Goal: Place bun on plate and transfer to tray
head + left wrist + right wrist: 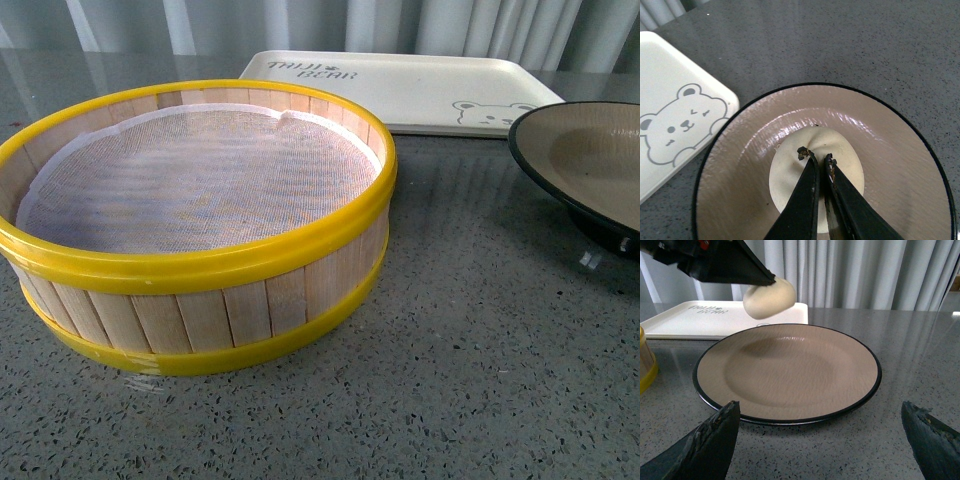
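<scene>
**Above the plate (pixel 790 375), the bun (pixel 770 298) hangs in the left end effector (pixel 816 156)**

Over the tan inside of the plate, we see the cream-white bun lifted clear of the surface, with its shadow falling on the dish beneath it. The left end effector's two dark fingers are nearly pressed together, pinching the bun at its pleated top. From the right wrist view, the bun sits over the far part of the plate, on the side nearer the tray (pixel 700 322).

The right end effector (pixel 819 407) is spread wide and holds nothing. Its fingertips stand low over the table (pixel 480 350), and the plate shows between them.

In the front view we find the tray at the back of the grey speckled table. The plate lies just in front of the tray's bear-face corner. The yellow-rimmed steamer basket (pixel 200 265) stands to the left, apart from both.
</scene>
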Tool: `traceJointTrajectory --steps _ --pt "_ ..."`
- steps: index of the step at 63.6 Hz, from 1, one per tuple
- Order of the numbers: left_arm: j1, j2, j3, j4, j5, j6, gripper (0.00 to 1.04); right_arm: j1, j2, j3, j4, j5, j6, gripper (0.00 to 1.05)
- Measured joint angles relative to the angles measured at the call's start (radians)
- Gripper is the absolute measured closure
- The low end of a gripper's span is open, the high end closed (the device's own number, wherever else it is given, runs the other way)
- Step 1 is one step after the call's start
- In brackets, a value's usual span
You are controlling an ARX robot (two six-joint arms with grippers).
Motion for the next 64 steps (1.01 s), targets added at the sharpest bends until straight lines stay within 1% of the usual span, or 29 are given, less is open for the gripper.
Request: traceJointTrajectory --steps 16,22,29,46,48,52,54,55,58,64 --pt "-0.043 0.043 -0.010 0.019 -0.007 -0.006 1.01 0.000 0.000 0.000 0.000 0.000 0.000 0.09" --pt "-0.061 0.059 -0.021 0.029 -0.039 0.012 1.01 0.000 0.000 0.000 0.000 0.000 0.000 0.09" --pt "-0.062 0.069 -0.022 0.045 -0.095 0.035 1.01 0.000 0.000 0.000 0.000 0.000 0.000 0.09" --pt "-0.058 0.090 -0.005 0.046 -0.122 0.056 1.01 0.000 0.000 0.000 0.000 0.000 0.000 0.09" --pt "-0.058 0.090 -0.005 0.046 -0.124 0.058 0.98 0.000 0.000 0.000 0.000 0.000 0.000 0.09" --pt "-0.058 0.091 -0.005 0.045 -0.127 0.060 0.87 0.000 0.000 0.000 0.000 0.000 0.000 0.09" --pt "-0.058 0.091 -0.005 0.045 -0.128 0.061 0.84 0.000 0.000 0.000 0.000 0.000 0.000 0.09" --pt "-0.058 0.091 -0.005 0.045 -0.129 0.061 0.80 0.000 0.000 0.000 0.000 0.000 0.000 0.09" --pt "-0.058 0.091 -0.005 0.043 -0.129 0.061 0.75 0.000 0.000 0.000 0.000 0.000 0.000 0.09" --pt "-0.058 0.092 -0.004 0.037 -0.130 0.061 0.59 0.000 0.000 0.000 0.000 0.000 0.000 0.09"
